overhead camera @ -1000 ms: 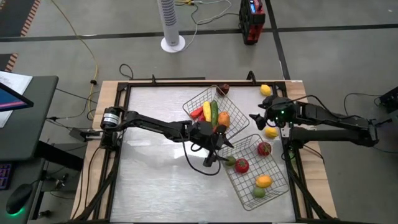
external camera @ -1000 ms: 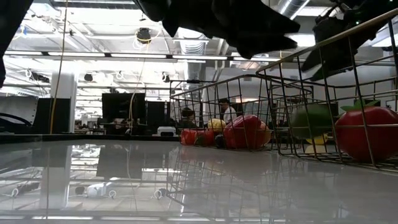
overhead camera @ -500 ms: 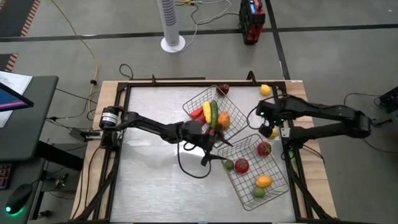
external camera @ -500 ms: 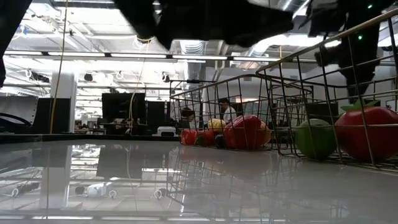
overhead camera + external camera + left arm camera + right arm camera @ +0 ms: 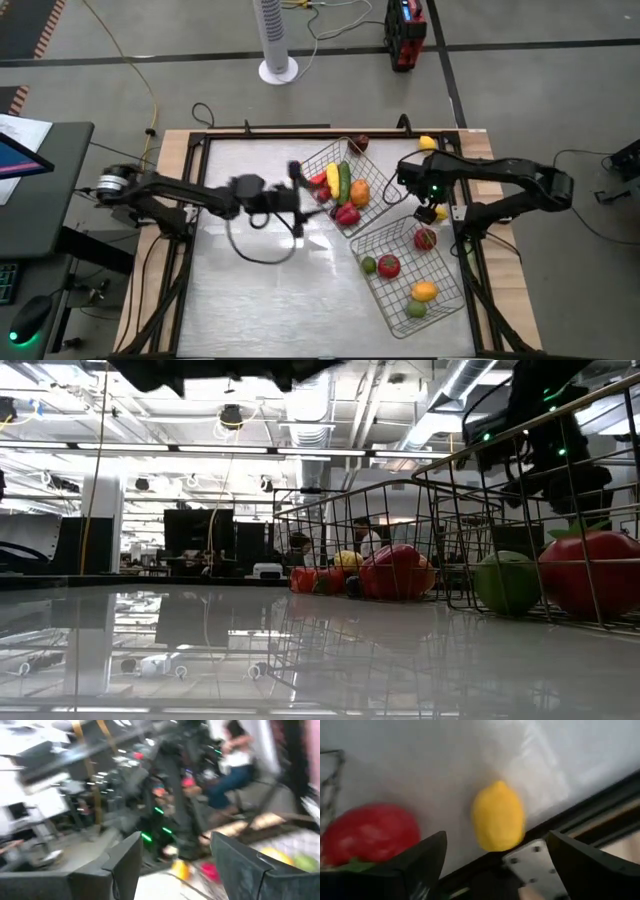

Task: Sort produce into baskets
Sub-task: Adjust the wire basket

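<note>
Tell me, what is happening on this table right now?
Two robot arms are sorting toy produce into two wire baskets. The right tool hangs open over a loose lemon by the table's right edge, apparently lining up to pick it. The left tool is empty and open, over the table to the left of the far basket. Both baskets already hold several pieces; another lemon and a dark piece lie outside.

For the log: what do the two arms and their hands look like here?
Both arms are dark and slender. The left arm has a silver cap at its base and a black cable looping below it. The right hand shows small green lights; its flat dark fingers taper.
</note>
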